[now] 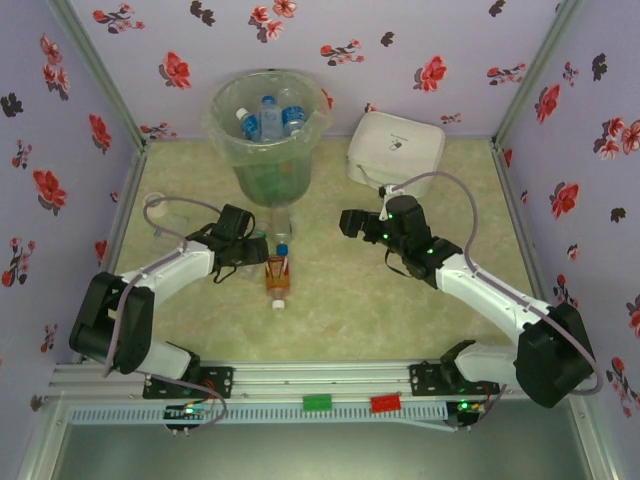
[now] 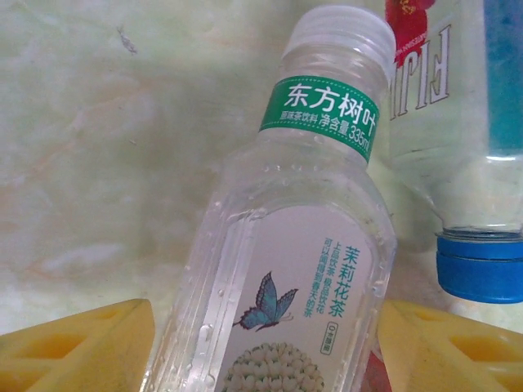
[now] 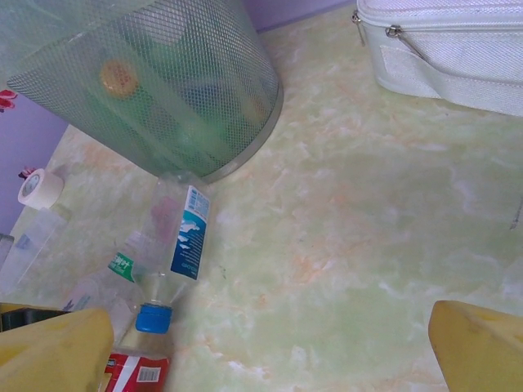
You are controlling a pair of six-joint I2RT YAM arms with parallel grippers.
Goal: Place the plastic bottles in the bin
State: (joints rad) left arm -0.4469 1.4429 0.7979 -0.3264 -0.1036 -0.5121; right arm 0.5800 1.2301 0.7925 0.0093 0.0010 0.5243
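A clear plastic bottle (image 2: 310,245) with a green neck band, white cap and butterfly label lies between the yellow fingers (image 2: 82,343) of my left gripper (image 2: 265,327), which are still closing around it. Beside it lies a clear bottle with a blue cap (image 2: 478,265) (image 3: 176,237), cap toward me, and an amber bottle with a red label (image 1: 277,278) (image 3: 135,371). The bin (image 1: 268,150) (image 3: 163,90) stands just behind them, with several blue-capped bottles (image 1: 265,118) inside. My right gripper (image 1: 350,222) (image 3: 270,343) hangs open over bare table to the right of the bottles.
A white lidded box (image 1: 395,150) (image 3: 441,49) stands at the back right. A roll of white tape (image 3: 40,188) and a clear cup (image 1: 165,212) lie to the left of the bin. Flowered walls close in the table on three sides.
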